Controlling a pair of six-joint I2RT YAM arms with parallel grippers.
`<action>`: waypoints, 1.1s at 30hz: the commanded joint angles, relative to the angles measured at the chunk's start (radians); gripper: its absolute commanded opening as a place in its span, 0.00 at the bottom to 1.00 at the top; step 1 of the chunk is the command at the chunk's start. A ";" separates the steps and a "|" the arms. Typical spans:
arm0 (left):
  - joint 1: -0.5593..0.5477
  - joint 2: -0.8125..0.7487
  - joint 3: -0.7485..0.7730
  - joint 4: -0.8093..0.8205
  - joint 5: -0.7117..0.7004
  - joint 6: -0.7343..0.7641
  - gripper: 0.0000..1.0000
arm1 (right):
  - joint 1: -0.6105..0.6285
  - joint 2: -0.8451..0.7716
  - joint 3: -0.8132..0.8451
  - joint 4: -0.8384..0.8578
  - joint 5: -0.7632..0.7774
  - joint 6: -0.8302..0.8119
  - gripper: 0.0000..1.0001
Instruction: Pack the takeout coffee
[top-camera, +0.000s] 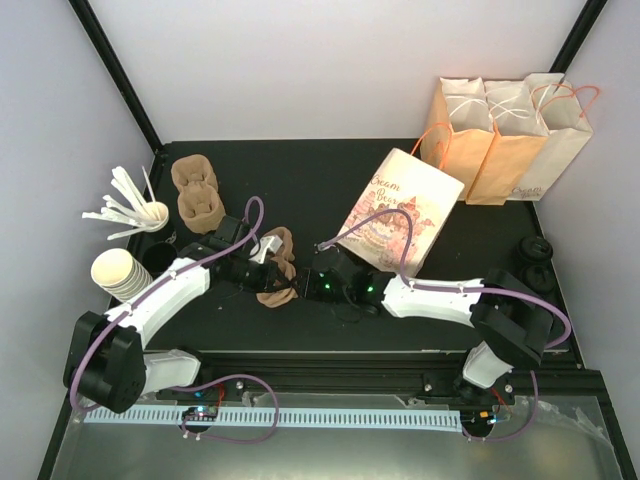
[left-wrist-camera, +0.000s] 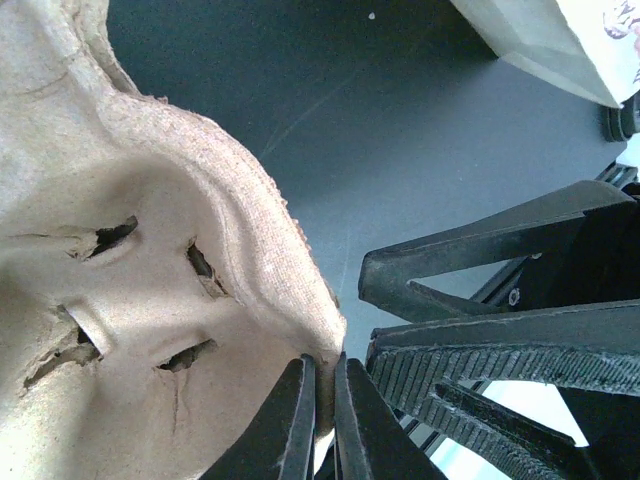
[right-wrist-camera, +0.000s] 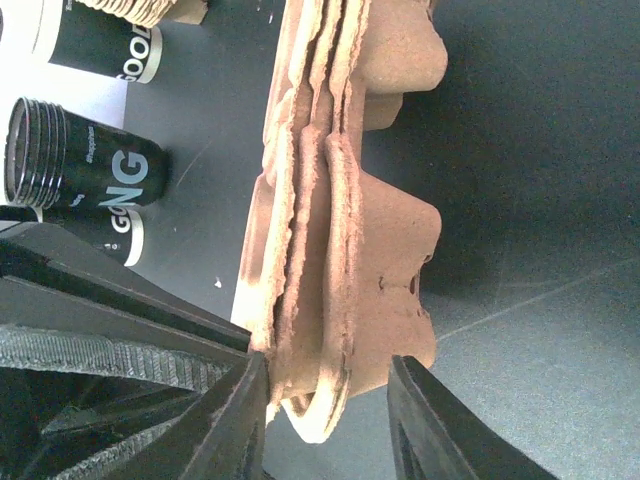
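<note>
Okay, the takeout coffee (right-wrist-camera: 92, 172) shows in my right wrist view: a black cup with pale lettering and a ribbed dark top, sitting on the bench (top-camera: 300, 180) over on the left side. It's beyond the pulp cup carrier (right-wrist-camera: 350, 200), close beside the left arm, and nothing is touching it. Another black cup (right-wrist-camera: 100, 42) sits just beside it. From the top camera I can't pick either out against the dark surface. Now the carrier: its layered edges look like several nested together, and it's up between the two arms at mid-bench. My left fingers (left-wrist-camera: 313, 388) are pinched tight on its thin rim. My right fingers (top-camera: 303, 280) are partly open and straddle its lower edge, one finger against the pulp and a gap showing at the other. Moving outward, there's a stack of white cups (top-camera: 118, 272) at the left edge, with a cup of white stirrers (top-camera: 140, 210) behind it. More carriers (top-camera: 197, 190) lie farther back. A printed paper bag (top-camera: 400, 215) lies tilted right of centre, three plain bags (top-camera: 510, 130) stand at the back right, and loose black lids (top-camera: 535, 262) sit at the right edge.
</note>
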 joint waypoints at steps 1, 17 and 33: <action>0.009 -0.021 -0.009 0.032 0.055 -0.020 0.06 | -0.012 0.002 -0.010 0.026 0.020 0.017 0.35; 0.011 -0.033 -0.022 0.038 0.081 -0.008 0.06 | -0.037 0.043 -0.025 0.118 -0.079 -0.013 0.34; 0.017 -0.059 -0.024 0.082 0.140 -0.029 0.07 | -0.055 0.138 -0.052 0.058 -0.119 0.011 0.26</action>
